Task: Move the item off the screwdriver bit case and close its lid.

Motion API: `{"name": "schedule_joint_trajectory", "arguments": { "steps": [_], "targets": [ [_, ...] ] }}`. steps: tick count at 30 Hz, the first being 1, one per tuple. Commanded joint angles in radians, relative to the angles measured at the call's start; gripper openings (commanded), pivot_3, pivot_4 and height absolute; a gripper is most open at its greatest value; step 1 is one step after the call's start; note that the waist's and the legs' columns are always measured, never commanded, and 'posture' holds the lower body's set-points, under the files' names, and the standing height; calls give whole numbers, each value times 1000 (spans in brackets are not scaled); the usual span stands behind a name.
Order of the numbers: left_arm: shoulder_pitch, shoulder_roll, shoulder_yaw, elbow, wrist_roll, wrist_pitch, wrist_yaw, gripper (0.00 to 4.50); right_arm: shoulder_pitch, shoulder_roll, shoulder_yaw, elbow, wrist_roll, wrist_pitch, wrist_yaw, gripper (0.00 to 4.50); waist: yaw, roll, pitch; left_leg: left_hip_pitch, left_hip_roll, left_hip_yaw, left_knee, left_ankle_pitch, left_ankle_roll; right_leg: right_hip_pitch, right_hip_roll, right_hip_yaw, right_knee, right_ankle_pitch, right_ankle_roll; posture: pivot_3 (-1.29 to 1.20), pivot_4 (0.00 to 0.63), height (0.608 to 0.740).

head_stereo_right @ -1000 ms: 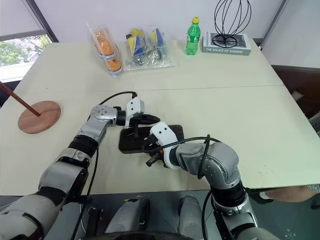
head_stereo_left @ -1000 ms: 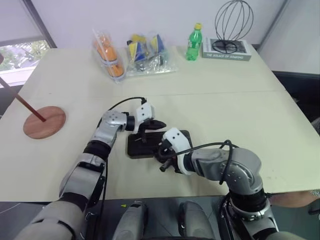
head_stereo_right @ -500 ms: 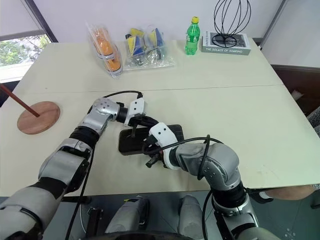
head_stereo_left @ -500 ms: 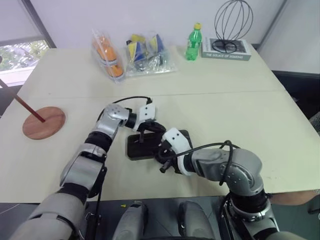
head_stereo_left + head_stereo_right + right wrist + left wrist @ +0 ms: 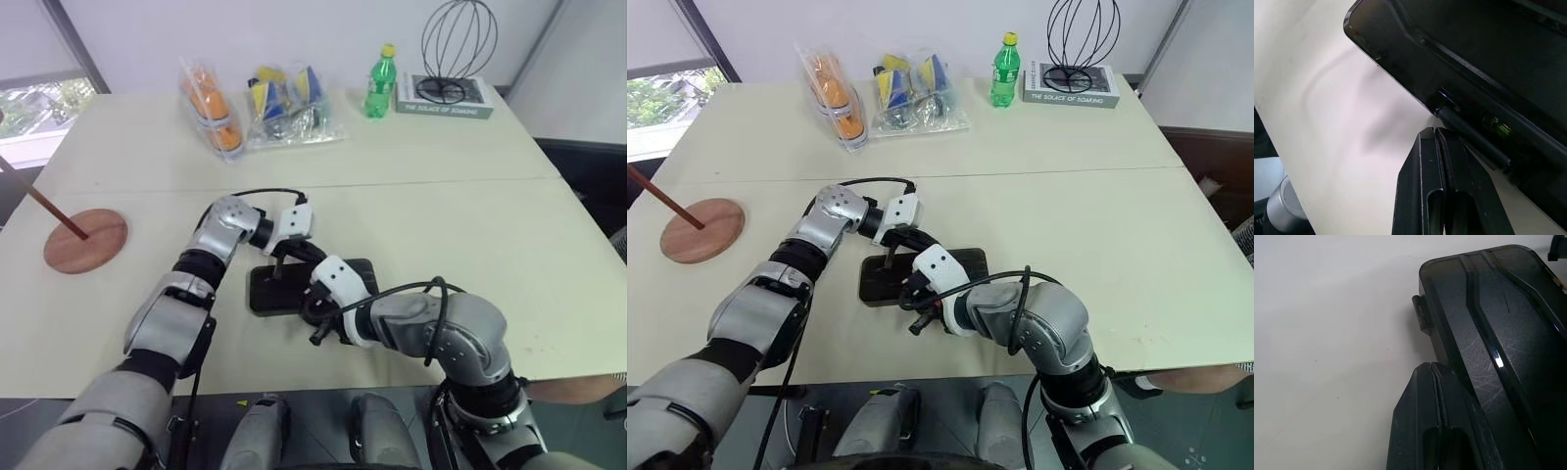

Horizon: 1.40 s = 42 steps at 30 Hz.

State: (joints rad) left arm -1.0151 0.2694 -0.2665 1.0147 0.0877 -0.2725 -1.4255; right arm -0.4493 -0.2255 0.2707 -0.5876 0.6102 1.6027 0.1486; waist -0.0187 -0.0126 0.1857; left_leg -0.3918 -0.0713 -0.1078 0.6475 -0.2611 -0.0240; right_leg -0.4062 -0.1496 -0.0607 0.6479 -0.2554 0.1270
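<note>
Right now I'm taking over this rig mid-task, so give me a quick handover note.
Left gripper: shut, empty, at the far edge of the screwdriver bit case.
Right gripper: shut, empty, at the case's near edge.
Wooden stand: off the case, standing far out on the table's left side. That step is done.
Lid: looks down flat over the tray.
Left: whether its latch tab has caught cannot be seen; check it, press if needed, then withdraw both arms.

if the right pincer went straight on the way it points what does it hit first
Probably the case: the shut right pincer points at its near edge, just short of it, though whether they touch is unclear.
</note>
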Motion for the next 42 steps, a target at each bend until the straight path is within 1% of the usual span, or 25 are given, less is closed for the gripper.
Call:
{"name": "schedule_joint_trajectory", "arguments": {
  "steps": [1, 4, 12, 15, 19, 24, 31, 33, 37, 39, 42],
  "targets": [
    [45, -16, -56, -11, 25, 4, -74, 0, -38, -22, -2, -22, -49, -66, -6, 29, -1, 0, 0, 0, 0, 0, 0, 0, 0, 0, 0, 0, 0, 0, 0, 0, 150, 740],
    [56, -13, -61, -24, 28, 7, -79, 0, -52, -57, 36, -18, -70, -115, 0, 29, -1, 0, 0, 0, 0, 0, 0, 0, 0, 0, 0, 0, 0, 0, 0, 0, 150, 740],
    [80, -10, -70, -56, 35, 13, -85, 0, -78, -246, 243, -15, -208, -377, 39, 29, -2, 0, 0, 0, 0, 0, 0, 0, 0, 0, 0, 0, 0, -1, 1, 0, 150, 740],
    [85, -8, -70, -63, 36, 14, -86, 0, -76, -263, 258, -17, -217, -407, 56, 29, -3, 0, 0, 0, 0, 0, 0, 0, 0, 0, 0, 0, 0, -1, 1, 0, 150, 740],
    [81, -5, -67, -54, 41, 7, -72, 0, -69, -273, 235, -34, -176, -382, 104, 29, -2, 0, 0, 0, 0, 0, 0, 0, 0, 0, 0, 0, 0, 0, 1, 0, 150, 740],
    [71, -6, -42, -26, 44, -24, 4, 0, -48, -255, 141, -46, -67, -308, 199, 29, 2, -1, 1, 0, 0, 0, 0, 0, 0, 0, 0, 0, -1, 0, 1, 0, 150, 740],
    [40, 18, 41, 30, 43, -115, 281, 0, -48, -270, 17, -83, 94, -228, 340, 29, 12, -1, 0, 1, 0, -2, 1, 0, 0, 4, -1, -1, -1, 0, 2, 0, 150, 740],
    [32, 29, 66, 37, 35, -127, 342, 0, -47, -286, -8, -95, 128, -228, 377, 29, 11, -1, 0, 1, 0, -2, 2, 0, 0, 4, -1, -1, 0, -1, 4, 0, 150, 740],
    [27, 59, 113, 23, 18, -159, 468, 0, -44, -344, -41, -111, 170, -253, 443, 29, 4, -3, 2, 0, 0, -1, 2, 0, 0, 1, -1, -1, 0, -1, 4, 0, 150, 740],
    [49, 77, 166, -47, -35, -122, 504, 0, -45, -400, -80, -111, 174, -300, 492, 29, 5, -5, 3, -1, 0, -1, 1, 0, 0, 0, 0, -1, 0, 1, 2, 0, 150, 740],
    [163, 113, 249, -317, -155, 38, 493, 0, -49, -495, -150, -88, 142, -398, 549, 29, 1, -5, 4, -2, 0, -1, 1, 0, 0, 0, -1, 0, -2, 1, 2, 0, 150, 740]
  ]
}}
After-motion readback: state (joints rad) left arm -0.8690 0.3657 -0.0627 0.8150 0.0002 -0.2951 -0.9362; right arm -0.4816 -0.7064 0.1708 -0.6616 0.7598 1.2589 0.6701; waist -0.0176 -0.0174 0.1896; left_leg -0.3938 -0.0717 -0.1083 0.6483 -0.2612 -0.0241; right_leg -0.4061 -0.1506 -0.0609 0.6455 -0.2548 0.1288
